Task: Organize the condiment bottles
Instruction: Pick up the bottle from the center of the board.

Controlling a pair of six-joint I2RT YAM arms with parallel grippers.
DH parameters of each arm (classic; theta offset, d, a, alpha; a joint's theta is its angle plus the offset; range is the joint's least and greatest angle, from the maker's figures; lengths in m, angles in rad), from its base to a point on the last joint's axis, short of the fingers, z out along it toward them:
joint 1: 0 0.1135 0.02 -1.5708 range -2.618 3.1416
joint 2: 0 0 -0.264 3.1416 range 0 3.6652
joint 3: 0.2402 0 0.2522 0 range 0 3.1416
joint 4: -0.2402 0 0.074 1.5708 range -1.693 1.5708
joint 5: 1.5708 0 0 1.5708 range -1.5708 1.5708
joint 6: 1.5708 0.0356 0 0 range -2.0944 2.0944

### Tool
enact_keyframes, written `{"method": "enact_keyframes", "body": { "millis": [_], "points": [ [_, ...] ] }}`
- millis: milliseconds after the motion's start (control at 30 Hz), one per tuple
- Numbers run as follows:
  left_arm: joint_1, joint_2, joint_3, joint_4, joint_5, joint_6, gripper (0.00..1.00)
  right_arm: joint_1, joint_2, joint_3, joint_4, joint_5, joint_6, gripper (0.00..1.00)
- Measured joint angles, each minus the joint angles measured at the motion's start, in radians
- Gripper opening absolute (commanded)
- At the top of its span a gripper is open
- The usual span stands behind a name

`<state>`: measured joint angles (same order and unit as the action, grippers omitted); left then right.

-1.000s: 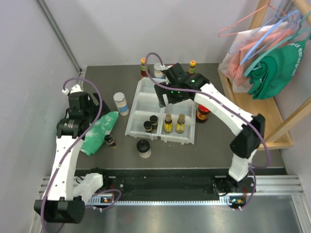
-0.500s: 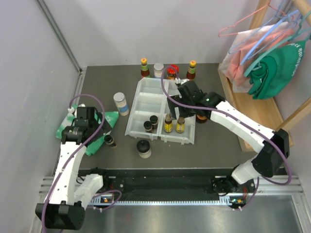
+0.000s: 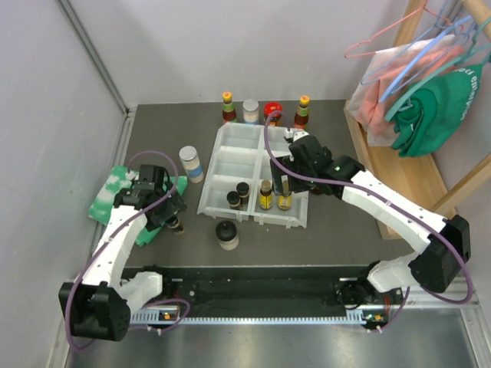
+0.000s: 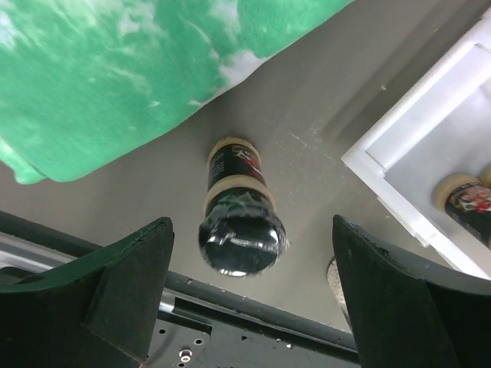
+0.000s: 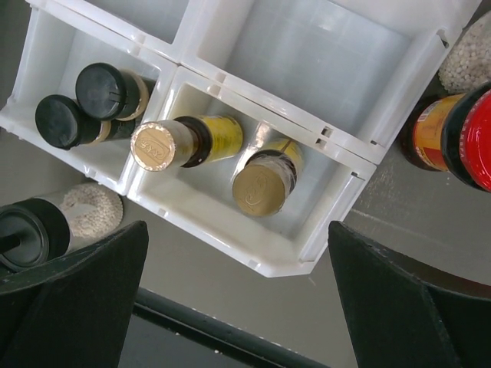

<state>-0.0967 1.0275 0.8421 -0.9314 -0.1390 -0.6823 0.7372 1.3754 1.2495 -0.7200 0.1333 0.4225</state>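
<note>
One tiny dark spice jar (image 4: 239, 222) stands upright on the table (image 4: 322, 115) beside the green cloth (image 4: 115, 69), cap up — my left gripper (image 4: 251, 230) straddles it wide open, touching nothing; right gripper (image 5: 238, 226) gapes empty over the tray (image 5: 307, 69).

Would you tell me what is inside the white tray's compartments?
Nearest the arms, one compartment of the tray holds two black-capped jars, its neighbour two gold-capped bottles. The others look empty, though the right arm covers part of one from above.
</note>
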Motion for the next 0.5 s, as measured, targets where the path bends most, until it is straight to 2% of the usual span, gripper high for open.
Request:
{"method": "enact_keyframes", "body": {
  "millis": [233, 367, 500],
  "points": [
    [-0.026, 0.044, -0.037, 0.037, -0.020, -0.024, 0.79, 0.000, -0.012, -0.035, 0.017, -0.003, 0.001, 0.99],
    [-0.029, 0.044, -0.054, 0.048, -0.034, -0.034, 0.61, 0.000, -0.033, -0.061, 0.020, -0.003, 0.005, 0.99],
    [-0.029, 0.049, -0.057, 0.057, -0.042, -0.041, 0.50, 0.000, -0.069, -0.086, 0.024, -0.003, 0.010, 0.99]
  ]
}}
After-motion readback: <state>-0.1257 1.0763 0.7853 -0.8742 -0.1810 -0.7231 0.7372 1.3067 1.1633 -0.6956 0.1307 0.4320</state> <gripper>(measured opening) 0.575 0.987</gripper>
